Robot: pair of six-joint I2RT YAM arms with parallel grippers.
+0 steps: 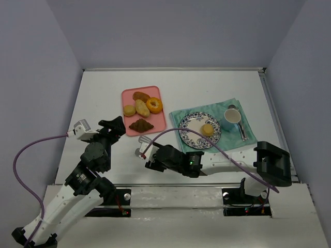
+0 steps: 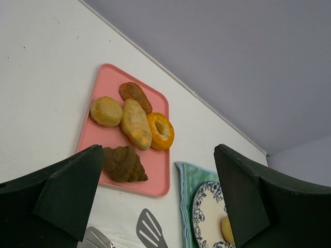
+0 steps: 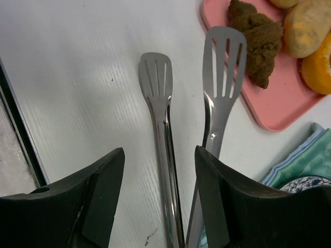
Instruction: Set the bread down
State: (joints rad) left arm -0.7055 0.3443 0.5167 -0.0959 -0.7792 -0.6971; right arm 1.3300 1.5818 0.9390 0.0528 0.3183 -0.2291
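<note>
Loosely parted right tool [image 3: 159,155] straddling tongs [image 3: 161,124] on tabletop [image 3: 77,77]. Left tool [image 2: 159,152] wide, empty. Bread [image 1: 207,129] on plate [image 1: 189,126] beyond right tool.

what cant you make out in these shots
- Tongs: handles cut off by the right wrist view's bottom edge, so whether the right gripper grips them is unclear.
- Bread on the plate: left wrist view, mostly behind a finger of the left gripper.
- Cup: top view, contents too small to tell.
</note>
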